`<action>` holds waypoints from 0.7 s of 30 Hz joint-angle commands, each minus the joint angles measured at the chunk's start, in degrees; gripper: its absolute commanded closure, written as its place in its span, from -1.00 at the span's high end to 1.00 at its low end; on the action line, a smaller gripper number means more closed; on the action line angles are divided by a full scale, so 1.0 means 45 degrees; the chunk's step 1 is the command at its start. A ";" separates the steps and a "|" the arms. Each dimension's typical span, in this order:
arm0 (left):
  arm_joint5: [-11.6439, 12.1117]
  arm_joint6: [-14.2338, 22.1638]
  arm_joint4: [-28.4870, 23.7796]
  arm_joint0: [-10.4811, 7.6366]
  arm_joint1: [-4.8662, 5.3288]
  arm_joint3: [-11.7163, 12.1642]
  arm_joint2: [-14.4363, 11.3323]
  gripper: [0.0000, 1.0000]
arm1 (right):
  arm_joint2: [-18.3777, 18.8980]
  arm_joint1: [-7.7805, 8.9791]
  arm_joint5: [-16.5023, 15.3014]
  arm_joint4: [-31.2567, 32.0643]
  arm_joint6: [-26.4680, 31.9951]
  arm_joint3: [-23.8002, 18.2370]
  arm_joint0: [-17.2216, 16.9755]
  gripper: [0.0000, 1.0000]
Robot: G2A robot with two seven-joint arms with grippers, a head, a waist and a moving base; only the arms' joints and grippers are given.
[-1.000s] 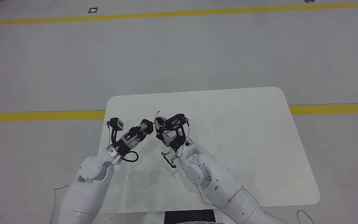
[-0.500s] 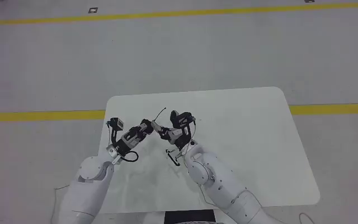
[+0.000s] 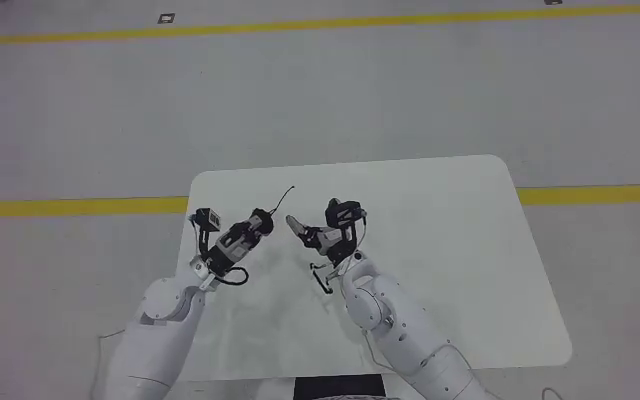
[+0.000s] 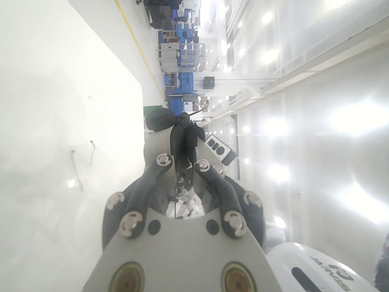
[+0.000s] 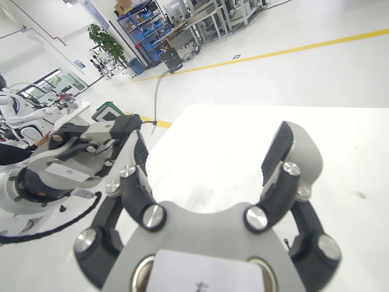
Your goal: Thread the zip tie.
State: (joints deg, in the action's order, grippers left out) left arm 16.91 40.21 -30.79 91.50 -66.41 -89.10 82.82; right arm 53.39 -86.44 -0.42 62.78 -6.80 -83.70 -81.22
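The left end effector [image 3: 262,221] is clenched on the zip tie [image 3: 284,197] and hovers above the far left part of the white worktop [image 3: 450,250]. It pinches one end of the tie. The thin dark tail sticks out past the fingertips, slanting up and away from the robot. In the left wrist view its black fingers [image 4: 177,141] are pressed together with the strap between them. The right end effector [image 3: 308,234] is released, its two ribbed pads [image 5: 278,147] spread wide apart. It sits just beside the left one, touching neither it nor the tie, over the worktop's far part, left of the middle.
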 commanded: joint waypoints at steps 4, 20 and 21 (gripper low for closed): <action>-0.0809 0.0354 -0.2828 0.0135 -0.0027 -0.0163 0.0324 -1.00 | -0.0019 -0.0028 0.0398 0.0234 -0.0221 0.0210 0.0075 1.00; -0.3015 0.0874 -0.5741 0.0404 0.0007 -0.0297 0.0761 -1.00 | -0.0040 -0.0044 0.0430 0.0242 -0.0303 0.0286 0.0114 1.00; -0.3015 0.0874 -0.5741 0.0404 0.0007 -0.0297 0.0761 -1.00 | -0.0040 -0.0044 0.0430 0.0242 -0.0303 0.0286 0.0114 1.00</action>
State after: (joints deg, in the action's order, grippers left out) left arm 3.35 44.14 -56.61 93.31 -66.37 -90.44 86.25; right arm 53.21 -86.64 1.52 63.86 -8.16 -82.42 -80.70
